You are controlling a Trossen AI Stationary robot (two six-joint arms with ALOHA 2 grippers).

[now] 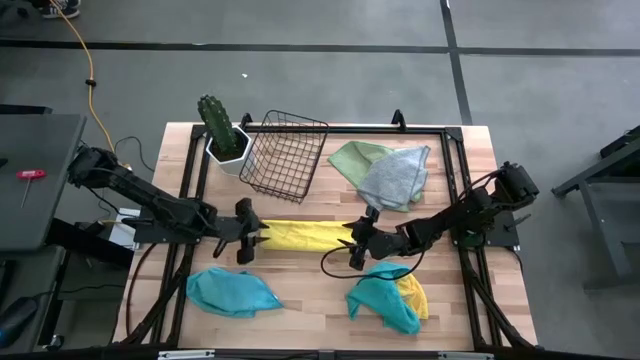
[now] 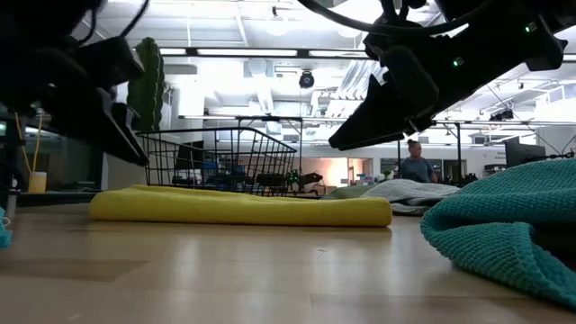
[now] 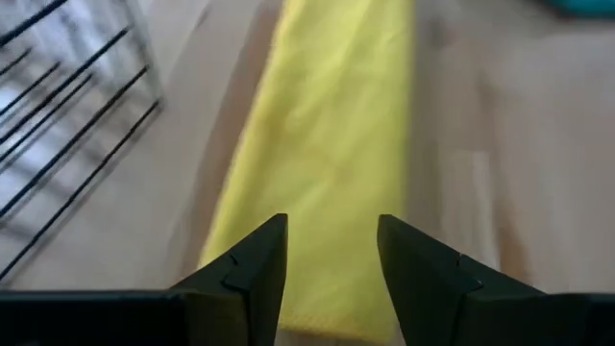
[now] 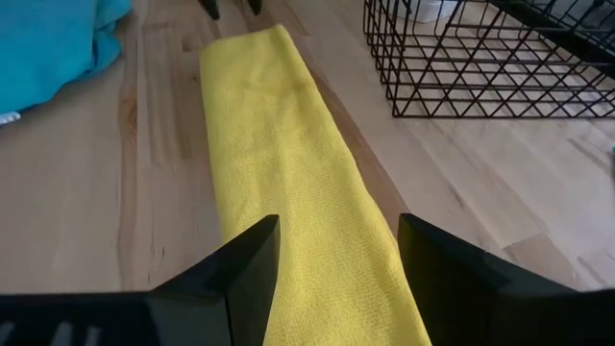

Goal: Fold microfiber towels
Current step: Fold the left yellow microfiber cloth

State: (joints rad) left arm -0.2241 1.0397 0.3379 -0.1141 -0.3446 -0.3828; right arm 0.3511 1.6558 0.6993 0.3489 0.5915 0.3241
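A yellow microfiber towel, folded into a long narrow strip, lies flat across the middle of the table. My left gripper stands open just above the strip's left end. My right gripper stands open just above its right end. In the low view both grippers hover clear of the towel, and neither touches it. Each gripper points along the strip toward the other.
A black wire basket and a potted cactus stand at the far left. A green towel and a grey towel lie at the far right. A teal towel lies near left, a teal-and-yellow heap near right.
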